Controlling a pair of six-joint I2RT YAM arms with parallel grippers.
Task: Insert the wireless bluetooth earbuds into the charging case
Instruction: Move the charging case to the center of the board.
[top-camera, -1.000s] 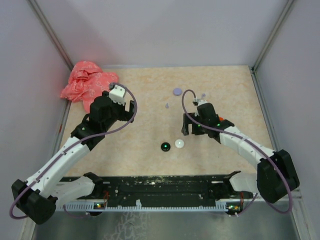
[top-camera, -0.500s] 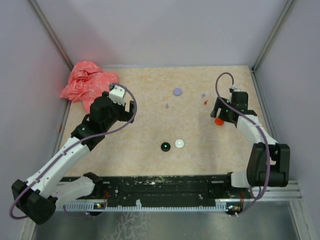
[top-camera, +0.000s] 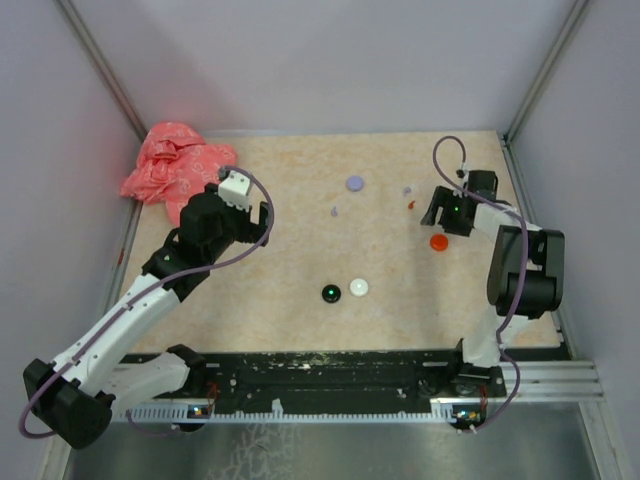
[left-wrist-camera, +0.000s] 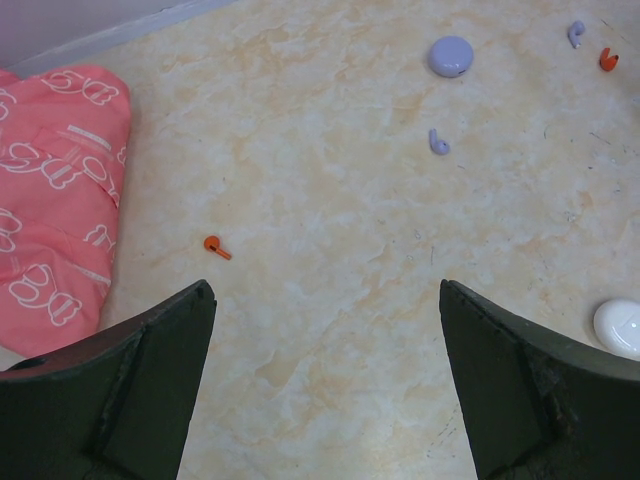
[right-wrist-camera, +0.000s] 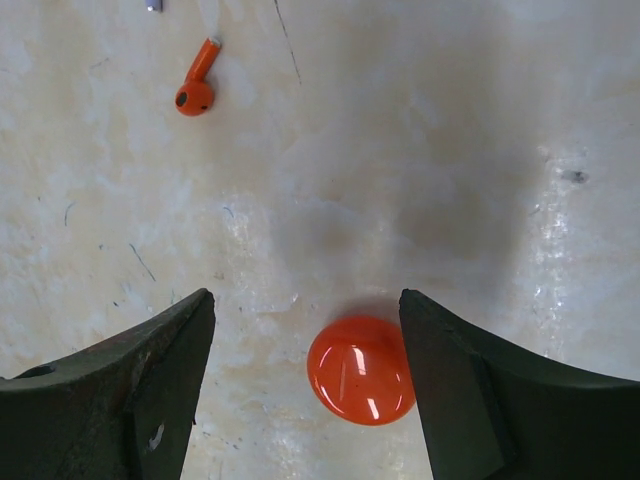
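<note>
An orange-red earbud (right-wrist-camera: 195, 88) lies on the table ahead of my open, empty right gripper (right-wrist-camera: 305, 310); it also shows in the top view (top-camera: 411, 204). An orange-red round disc (right-wrist-camera: 361, 369) lies between the right fingers, untouched. Lilac earbuds (top-camera: 407, 189) (top-camera: 334, 211) lie near a lilac disc (top-camera: 354, 183). My left gripper (left-wrist-camera: 325, 300) is open and empty over bare table. A second orange-red earbud (left-wrist-camera: 215, 246) lies ahead of it to the left. No black or white earbud shows.
A black disc (top-camera: 330, 293) with a green light and a white disc (top-camera: 359, 288) lie side by side at the table's middle. A pink cloth (top-camera: 175, 160) is bunched in the far left corner. Walls enclose the table on three sides.
My right arm has swung from the table's middle to the far right side, and its gripper now sits over the orange-red disc. The left arm has not moved.
</note>
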